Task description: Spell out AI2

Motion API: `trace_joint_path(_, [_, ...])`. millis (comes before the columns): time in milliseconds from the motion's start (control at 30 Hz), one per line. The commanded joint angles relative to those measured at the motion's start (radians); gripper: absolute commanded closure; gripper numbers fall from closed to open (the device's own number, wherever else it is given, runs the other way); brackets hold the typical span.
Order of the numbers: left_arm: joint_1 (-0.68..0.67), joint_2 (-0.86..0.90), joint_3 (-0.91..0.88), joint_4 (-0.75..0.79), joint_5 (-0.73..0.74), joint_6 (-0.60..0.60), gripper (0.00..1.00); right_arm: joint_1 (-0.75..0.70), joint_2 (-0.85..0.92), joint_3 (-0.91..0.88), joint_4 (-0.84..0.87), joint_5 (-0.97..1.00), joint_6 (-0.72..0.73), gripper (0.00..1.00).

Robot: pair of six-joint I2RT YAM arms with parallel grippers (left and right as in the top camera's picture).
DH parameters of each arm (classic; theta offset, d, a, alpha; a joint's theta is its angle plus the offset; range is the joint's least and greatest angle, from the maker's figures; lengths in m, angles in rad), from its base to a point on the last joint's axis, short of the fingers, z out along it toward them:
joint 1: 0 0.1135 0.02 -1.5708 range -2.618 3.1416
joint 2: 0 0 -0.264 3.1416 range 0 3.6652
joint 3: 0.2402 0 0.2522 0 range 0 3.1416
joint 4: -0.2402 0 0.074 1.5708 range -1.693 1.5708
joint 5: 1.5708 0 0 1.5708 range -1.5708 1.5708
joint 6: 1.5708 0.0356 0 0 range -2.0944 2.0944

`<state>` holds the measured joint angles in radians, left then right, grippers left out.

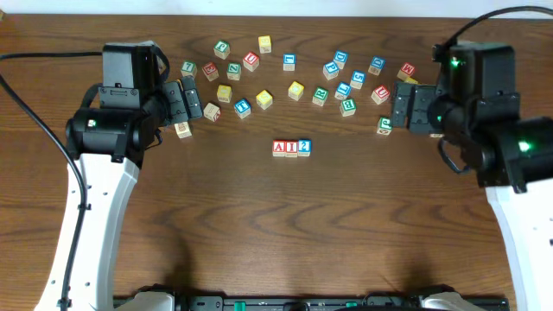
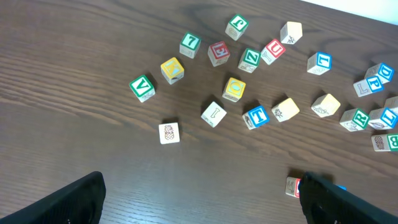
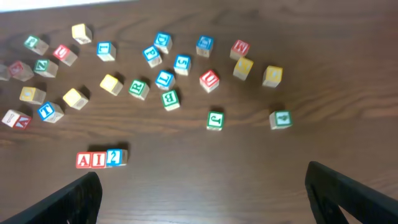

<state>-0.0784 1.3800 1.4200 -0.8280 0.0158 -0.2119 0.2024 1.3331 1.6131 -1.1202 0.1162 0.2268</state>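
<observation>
Loose letter blocks (image 1: 264, 99) scattered on table (image 1: 285, 233) behind the row. Red A (image 1: 279, 148), red I (image 1: 291, 148), blue 2 (image 1: 304, 147) touching, in line. Both jaws wide, empty.

Soft, even light fills all 3 views, with no hard glare. The overhead view is sharp, and the dark table (image 1: 259, 225) carries only faint, diffuse shadows toward 6 o'clock. The left wrist view is crisp, its blocks (image 2: 171, 70) throwing short soft shadows. The right wrist view is blurred, the letters smeared, with a blown-out white strip at 11 o'clock. The fingers (image 2: 68, 202) at 7 and 5 o'clock are featureless black.
</observation>
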Motion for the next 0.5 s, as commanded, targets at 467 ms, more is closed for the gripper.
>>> trace_joint_path(467, [0.004,-0.001,0.013,-0.002,-0.010,0.005,0.02,-0.140,-0.558,-0.711,0.643,-0.138,-0.248,0.01])
